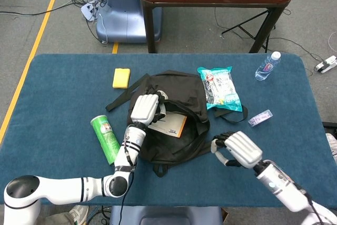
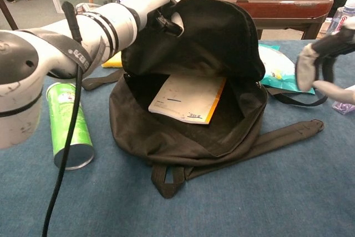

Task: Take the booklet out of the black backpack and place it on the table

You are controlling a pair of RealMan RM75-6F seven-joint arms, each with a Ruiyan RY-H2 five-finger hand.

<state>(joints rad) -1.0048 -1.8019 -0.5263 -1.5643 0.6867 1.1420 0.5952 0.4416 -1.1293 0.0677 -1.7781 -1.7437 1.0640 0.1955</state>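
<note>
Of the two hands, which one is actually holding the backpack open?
The left hand: it grips the black backpack's upper flap and holds it up. The right hand hovers beside the bag, holding nothing.

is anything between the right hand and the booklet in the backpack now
Only the bag's low side rim is. The left hand holds the black backpack flap up, so the booklet lies exposed in the opening. The right hand hovers beside the bag, holding nothing, with only the bag's low right side rim between it and the booklet.
</note>
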